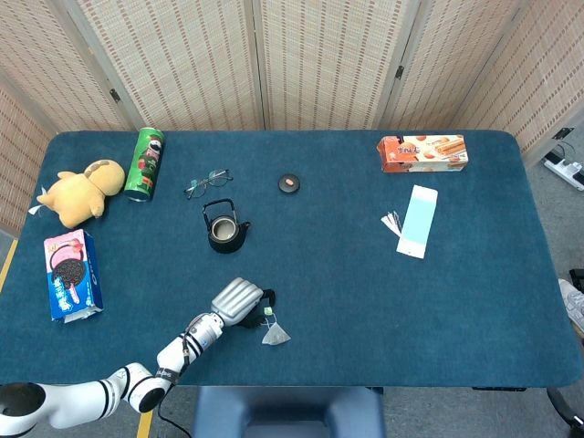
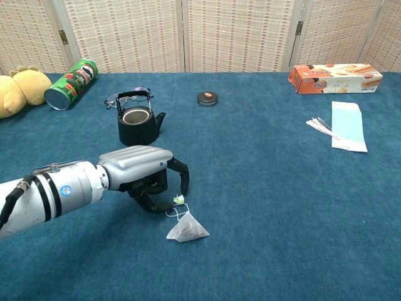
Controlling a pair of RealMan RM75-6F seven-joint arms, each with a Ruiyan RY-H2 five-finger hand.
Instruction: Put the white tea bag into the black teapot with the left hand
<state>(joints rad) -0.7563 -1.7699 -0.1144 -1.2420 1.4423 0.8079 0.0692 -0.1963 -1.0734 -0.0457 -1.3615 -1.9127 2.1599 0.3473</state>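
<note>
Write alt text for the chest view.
A silver left robot hand reaches over the blue table, dark fingertips at the tag of a white pyramid tea bag. Behind stands an open black iron teapot.

Your left hand (image 2: pixel 147 175) curls over the tea bag's tag (image 2: pixel 179 200), and you cannot tell from either view whether any fingertip actually touches the tag or its string. The palm side of that hand is hidden in the head view. Your right hand shows only in part, at the lower right edge of the head view. In the chest view the yellow plush toy (image 2: pixel 15 89) is cut off by the left picture edge, and the bench's (image 2: pixel 263 188) near edge falls below the frame. The inside of the black teapot (image 2: pixel 138 119) shows light grey. The print on the orange box (image 1: pixel 422 152) near the far right corner is too small to read.
</note>
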